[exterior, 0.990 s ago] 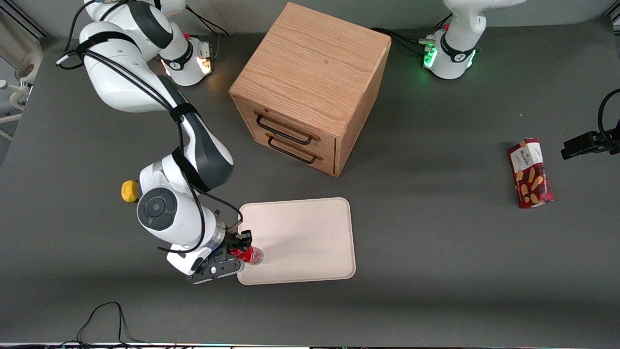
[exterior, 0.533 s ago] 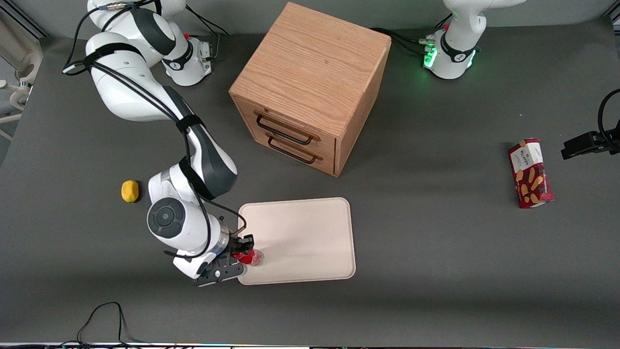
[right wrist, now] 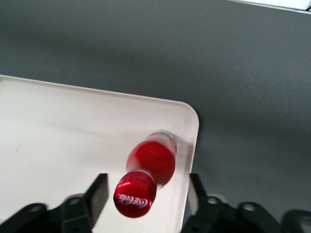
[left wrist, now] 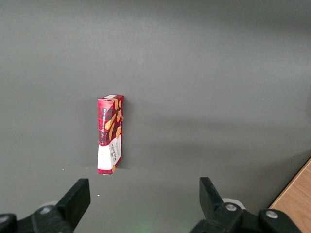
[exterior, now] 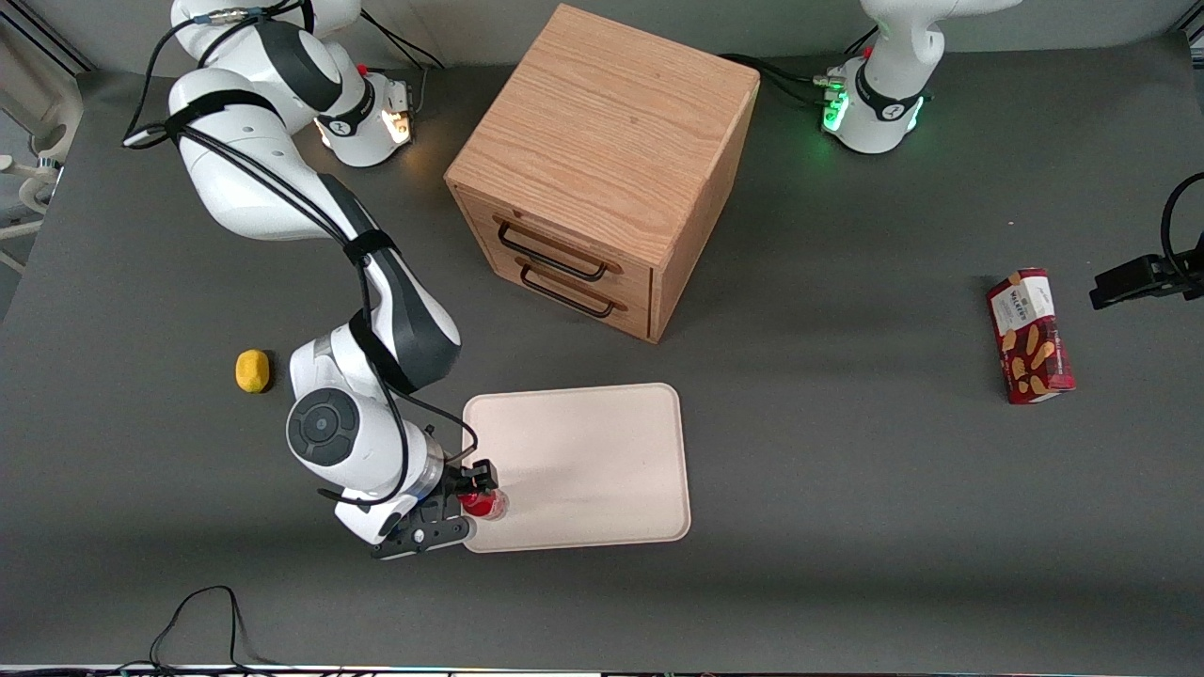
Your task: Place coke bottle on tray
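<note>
The coke bottle, small and red with a red cap, stands on the cream-white tray in the corner nearest the front camera at the working arm's end. My right gripper is over that corner, open, with a finger on either side of the bottle. In the right wrist view the bottle stands close to the rounded rim of the tray. Its cap sits between the fingers of the gripper with a gap showing on both sides.
A wooden two-drawer cabinet stands farther from the front camera than the tray. A small yellow object lies beside the working arm. A red biscuit box lies toward the parked arm's end of the table.
The wrist shifted a little toward the tray. The bottle went from leaning in the gripper to standing upright on the tray corner, and the fingers now stand apart from it.
</note>
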